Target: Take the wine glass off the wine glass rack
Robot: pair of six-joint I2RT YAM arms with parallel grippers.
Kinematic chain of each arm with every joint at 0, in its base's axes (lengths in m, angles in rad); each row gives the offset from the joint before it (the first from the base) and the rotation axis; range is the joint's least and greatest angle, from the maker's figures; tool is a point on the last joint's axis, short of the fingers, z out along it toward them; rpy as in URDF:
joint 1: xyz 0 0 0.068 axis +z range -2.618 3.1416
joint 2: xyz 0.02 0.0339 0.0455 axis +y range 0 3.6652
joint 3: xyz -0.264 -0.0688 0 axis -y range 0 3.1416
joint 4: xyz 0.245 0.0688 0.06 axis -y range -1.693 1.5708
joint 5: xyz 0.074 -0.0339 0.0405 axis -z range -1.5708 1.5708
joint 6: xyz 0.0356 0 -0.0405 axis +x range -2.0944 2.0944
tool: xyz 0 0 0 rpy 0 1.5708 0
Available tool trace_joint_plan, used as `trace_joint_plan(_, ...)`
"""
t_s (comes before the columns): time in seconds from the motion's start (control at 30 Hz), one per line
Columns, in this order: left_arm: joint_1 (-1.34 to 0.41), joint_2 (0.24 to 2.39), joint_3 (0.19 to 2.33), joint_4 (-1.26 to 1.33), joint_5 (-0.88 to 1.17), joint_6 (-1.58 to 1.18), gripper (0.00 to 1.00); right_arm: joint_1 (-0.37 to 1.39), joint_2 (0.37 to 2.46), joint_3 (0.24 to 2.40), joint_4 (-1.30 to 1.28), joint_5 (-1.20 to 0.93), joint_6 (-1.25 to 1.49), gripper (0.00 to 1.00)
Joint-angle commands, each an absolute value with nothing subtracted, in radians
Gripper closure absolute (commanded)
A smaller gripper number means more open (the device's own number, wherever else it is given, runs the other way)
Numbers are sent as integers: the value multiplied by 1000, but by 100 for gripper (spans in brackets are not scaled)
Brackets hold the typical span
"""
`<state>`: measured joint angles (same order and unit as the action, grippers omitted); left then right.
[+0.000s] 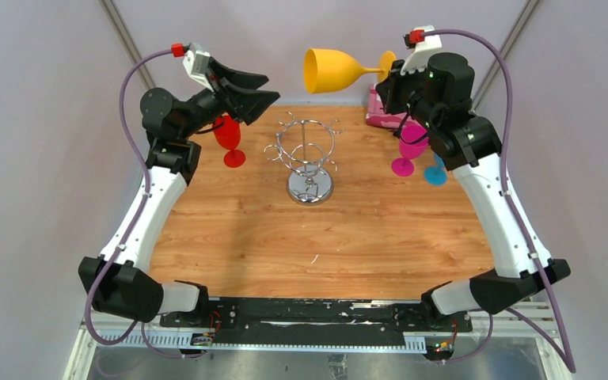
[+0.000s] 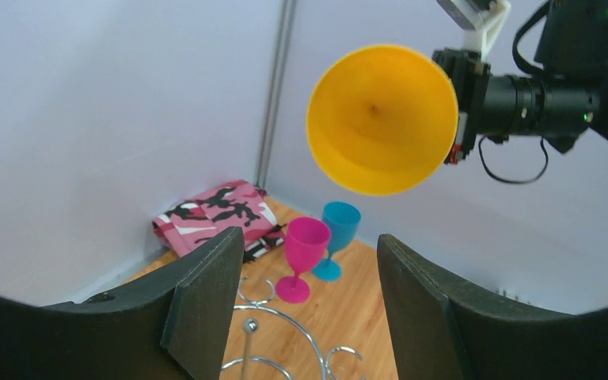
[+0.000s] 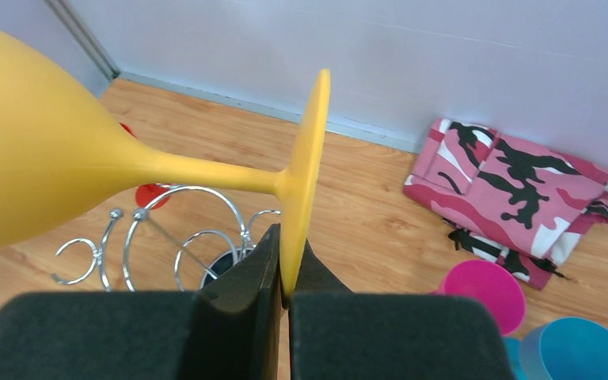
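The wine glass [image 1: 334,71], the yellow one, is off the wine glass rack [image 1: 309,154] and up in the air, lying on its side. Its bowl points away from my right gripper [image 3: 286,261]. Those jaws are pinched almost together on the edge of the glass's round foot, which stands on edge between the pads. The rack sits on the wooden table [image 1: 324,245], below and ahead of those jaws. My left gripper [image 2: 309,305] hangs spread wide with nothing between its fingers. The mouth of the yellow bowl faces it, above and ahead of the gap. Through that gap I see a pink glass [image 2: 305,253] and a blue glass [image 2: 339,233] standing close together, with a camouflage cloth [image 2: 214,214] off to their left. From overhead, a red glass [image 1: 229,136] stands just under the left jaws.
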<state>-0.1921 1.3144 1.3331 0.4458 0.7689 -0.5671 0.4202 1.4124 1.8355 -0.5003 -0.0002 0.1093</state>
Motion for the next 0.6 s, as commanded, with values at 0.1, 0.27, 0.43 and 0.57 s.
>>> trace_joint_plan(0.1,-189,1278,1303,519,964,-550,32,462,1374,1798,-479,-86,125,100)
trace_joint_plan(0.27,-192,1240,1283,528,984,-551,32,490,1394,1792,-474,-74,121,100)
trace_joint_plan(0.43,-209,1192,1244,529,981,-542,31,517,1432,1807,-460,-64,114,100)
trace_joint_plan(0.57,-225,1180,1226,529,978,-545,31,537,1462,1829,-458,-60,111,100)
